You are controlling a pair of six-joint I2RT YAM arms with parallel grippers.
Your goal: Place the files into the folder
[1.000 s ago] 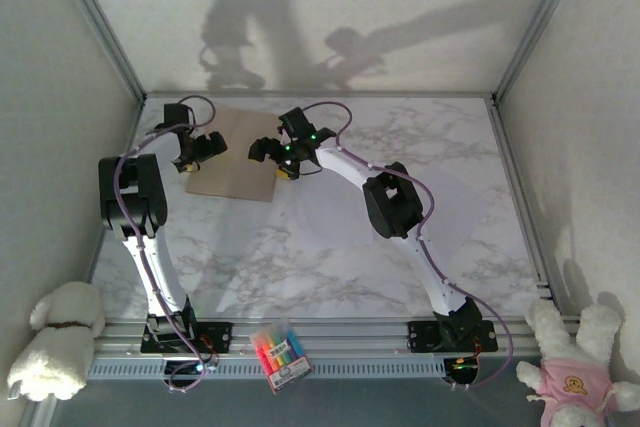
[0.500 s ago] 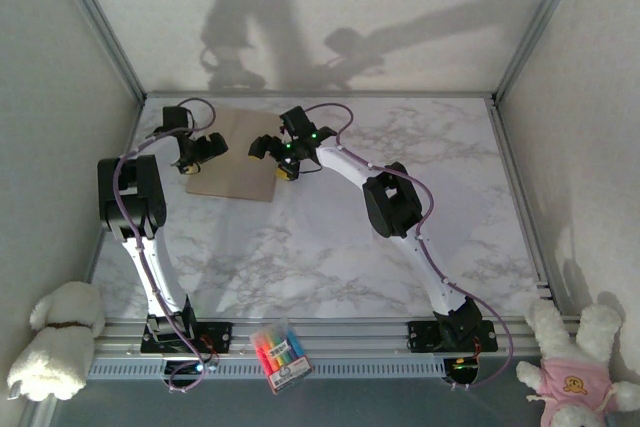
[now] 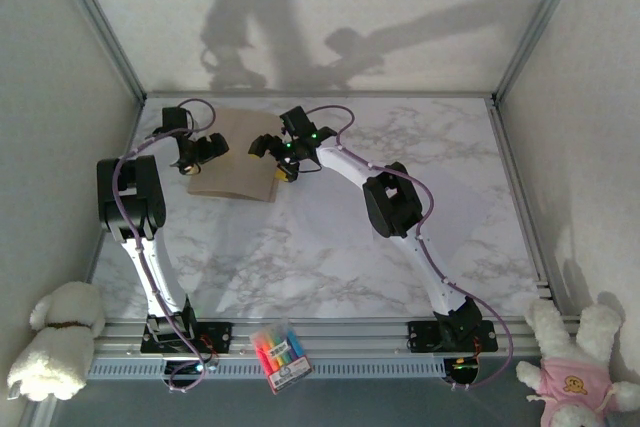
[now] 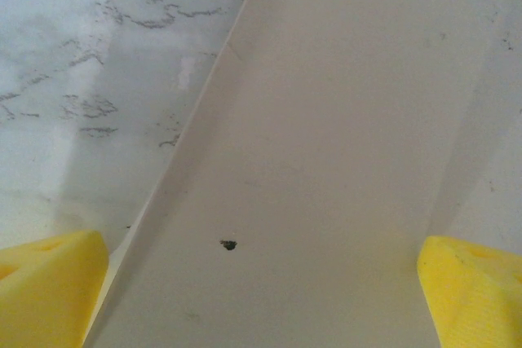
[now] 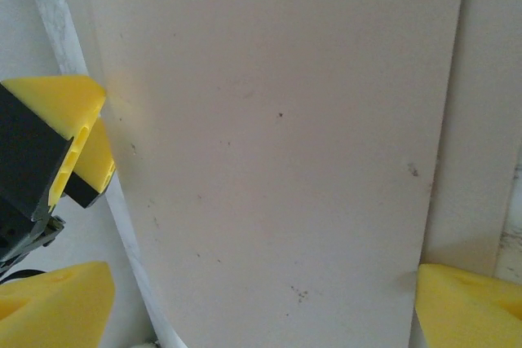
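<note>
Status of the work area, as I read it from the remote station:

1. The folder lies flat on the far-left part of the marble table, closed, its tan face up; its near edge looks slightly bowed in the top view.
2. The left gripper hangs over the folder's left edge; in the left wrist view its yellow fingertips stand wide apart at the lower corners, nothing between them but the folder surface below; I read it as open and empty.
3. The right gripper hangs over the folder's right edge; in the right wrist view its two yellow pads sit far apart, jaws spread, gripping nothing; the folder spans the space between them.
4. A yellow-and-black finger of the other arm shows at the folder's edge in that same view; I cannot tell whether it touches.
5. I cannot pick out the files against the pale marble.
6. A marker pack rests on the near rail between the bases; a white plush toy sits at the near-left corner; a pink-dressed plush toy sits at the near-right corner.
</note>
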